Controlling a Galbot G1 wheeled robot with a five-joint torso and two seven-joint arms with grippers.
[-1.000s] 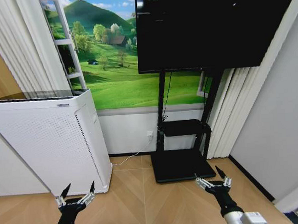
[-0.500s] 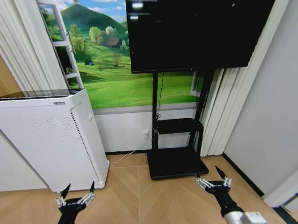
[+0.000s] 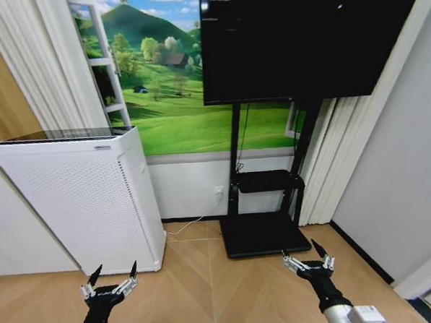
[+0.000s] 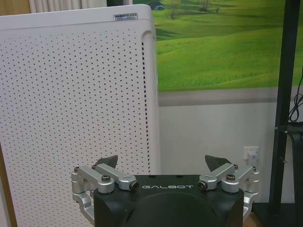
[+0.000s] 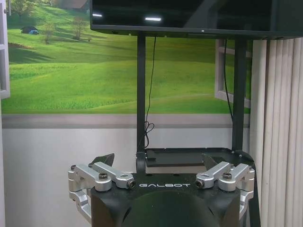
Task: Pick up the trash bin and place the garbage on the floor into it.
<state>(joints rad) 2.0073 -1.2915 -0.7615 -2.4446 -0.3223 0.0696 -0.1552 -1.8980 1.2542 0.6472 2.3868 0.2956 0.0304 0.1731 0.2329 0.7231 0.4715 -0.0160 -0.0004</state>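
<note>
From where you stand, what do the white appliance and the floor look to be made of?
The white appliance: likely matte white plastic or painted metal, its side panels evenly perforated with small holes. The floor: light tan wood-look planks in a chevron pattern, smooth; real wood or laminate can't be told.

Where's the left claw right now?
Head view: left claw low on the left, open and empty above the floor, just in front of the white appliance.
</note>
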